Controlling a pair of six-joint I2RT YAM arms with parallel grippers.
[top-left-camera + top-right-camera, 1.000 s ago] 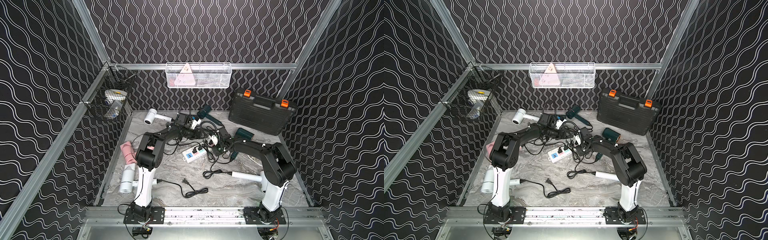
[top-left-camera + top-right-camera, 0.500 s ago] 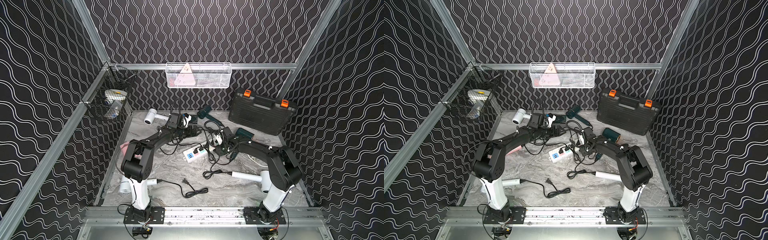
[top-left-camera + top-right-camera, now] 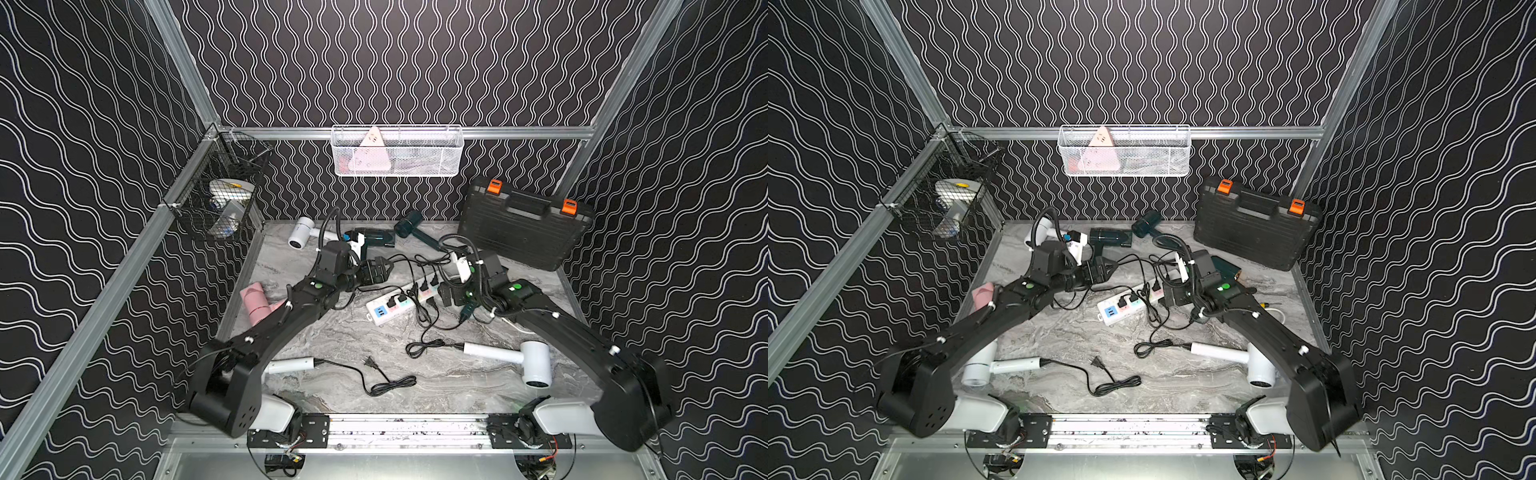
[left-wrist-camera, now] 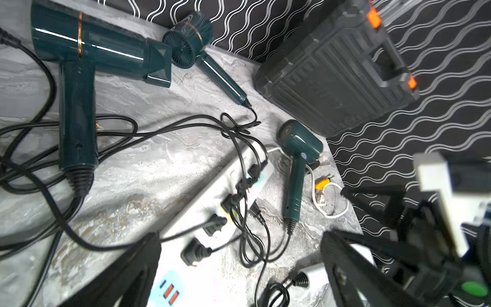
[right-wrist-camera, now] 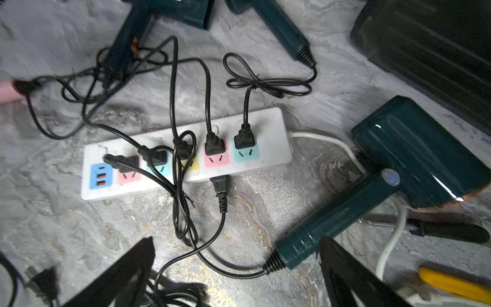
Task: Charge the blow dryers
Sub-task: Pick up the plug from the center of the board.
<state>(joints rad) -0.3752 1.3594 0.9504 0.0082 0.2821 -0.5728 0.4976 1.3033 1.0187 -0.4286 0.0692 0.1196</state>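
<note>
Dryers lie scattered over the grey marbled table (image 3: 332, 332), each trailing a thin black cord. Furthest left, the pink dryer (image 3: 257, 301) rests by the wall, partly under the left arm. The front white dryer (image 3: 976, 370) shows its round head in only a top view, and its plug (image 3: 1098, 363) lies loose. The back white dryer (image 3: 301, 237) sits by the rear wall.

The left gripper (image 3: 379, 270) hangs beside the strip (image 3: 390, 305) with its jaws spread wide and nothing between them. Behind it is the big green dryer (image 4: 101, 50), glossy, with a copper band and a flat nozzle. Next to that, the round green dryer (image 4: 186, 40) shows its fan grille only in the left wrist view.

The strip is shiny white plastic with pink, blue and yellow socket patches and a blue USB block. The right wrist view shows five black plugs seated in it, and a loose plug (image 5: 220, 186) lying just beside its long edge. That plug's cord runs to the right white dryer, and the small green dryer's round sticker (image 5: 390, 176) is too blurred to read.

The right gripper (image 3: 446, 295) hovers at the strip's far end, also fully spread and empty-handed. A ribbed black case (image 3: 523, 232) with orange latches leans on the back wall. The right white dryer (image 3: 536, 361) lies in front, beside the right arm.
</note>
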